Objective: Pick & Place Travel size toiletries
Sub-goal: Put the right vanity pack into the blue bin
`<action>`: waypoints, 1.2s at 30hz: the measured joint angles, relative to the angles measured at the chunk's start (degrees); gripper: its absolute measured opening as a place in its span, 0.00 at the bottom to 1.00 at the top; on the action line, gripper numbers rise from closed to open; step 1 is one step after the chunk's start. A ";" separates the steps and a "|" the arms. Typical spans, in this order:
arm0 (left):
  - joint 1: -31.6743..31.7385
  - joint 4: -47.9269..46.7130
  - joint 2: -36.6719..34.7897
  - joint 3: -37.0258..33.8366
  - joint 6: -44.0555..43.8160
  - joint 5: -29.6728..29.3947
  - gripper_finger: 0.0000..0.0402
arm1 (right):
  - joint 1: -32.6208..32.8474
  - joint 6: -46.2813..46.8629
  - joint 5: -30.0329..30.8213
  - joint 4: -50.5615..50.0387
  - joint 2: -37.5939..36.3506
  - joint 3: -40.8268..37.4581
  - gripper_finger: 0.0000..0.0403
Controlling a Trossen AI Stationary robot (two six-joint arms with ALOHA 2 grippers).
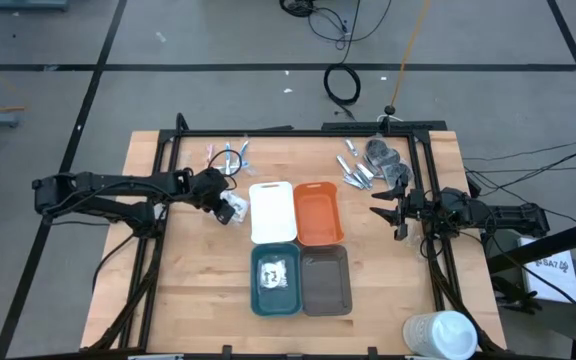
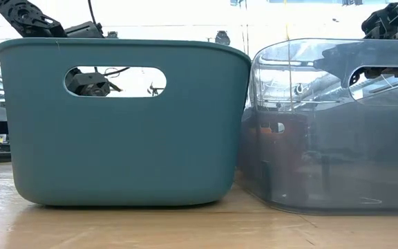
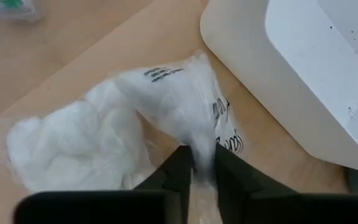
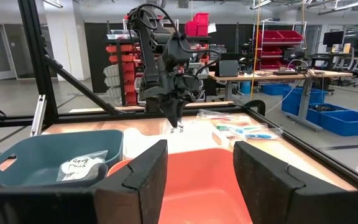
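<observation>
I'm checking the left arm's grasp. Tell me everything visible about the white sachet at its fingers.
The white sachet is a crinkled clear-plastic packet with white filling and black printed lettering. It lies on the wooden table beside the white tray. The left gripper pinches one gathered end of it between its fingers.

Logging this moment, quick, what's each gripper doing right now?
Left gripper: shut on white plastic sachet, beside the white tray.
Right gripper: open, empty, by the orange tray.

Teal tray (image 2: pixel 123 124) hides its contents in low view.
</observation>
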 joint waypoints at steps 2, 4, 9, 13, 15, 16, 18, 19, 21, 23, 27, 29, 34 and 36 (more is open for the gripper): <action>0.00 -0.02 0.00 0.00 0.18 0.00 0.05 | 0.02 -0.01 0.00 0.00 0.01 0.02 0.43; 0.00 -0.02 0.00 0.00 0.17 0.00 0.02 | 0.00 0.01 0.00 0.00 0.01 0.01 0.43; 0.00 -2.89 -0.51 1.25 0.22 -0.01 0.03 | 0.00 -0.01 0.00 0.00 0.01 0.02 0.44; 0.02 -4.87 -2.39 3.39 0.53 0.00 0.01 | 0.00 0.01 0.00 0.00 0.01 0.02 0.43; 0.01 -5.05 -4.32 4.49 1.09 -0.03 0.02 | 0.00 0.00 0.00 0.00 0.01 0.02 0.43; 0.01 -4.95 -5.35 4.95 1.26 -0.06 0.02 | 0.00 0.01 0.00 0.00 0.01 0.02 0.43; 0.00 -5.15 -7.47 5.74 1.35 -0.94 0.02 | 0.01 0.01 0.00 0.00 0.01 0.01 0.43; 0.02 -5.14 -8.70 6.01 1.35 -1.41 0.01 | 0.00 -0.01 0.00 0.00 -0.01 0.00 0.43; 0.02 -4.46 -11.05 6.52 1.37 -2.28 0.01 | 0.00 0.01 0.00 0.00 -0.01 0.01 0.44; -0.06 -4.35 -13.35 6.98 1.66 -3.14 0.01 | 0.00 0.01 0.00 0.00 0.01 0.00 0.44; -1.27 -1.92 -16.86 7.02 2.14 -4.12 0.01 | 0.00 0.00 0.00 0.00 0.00 0.02 0.43; -2.51 0.67 -18.03 7.03 3.00 -4.11 0.01 | 0.01 0.01 0.00 -0.02 0.01 0.01 0.43; -7.78 9.33 -18.27 7.04 6.59 -2.39 0.02 | 0.00 0.01 0.00 0.00 -0.01 0.00 0.44; -10.50 13.91 -17.84 7.04 8.43 0.05 0.01 | 0.00 0.01 0.00 -0.02 0.01 0.00 0.44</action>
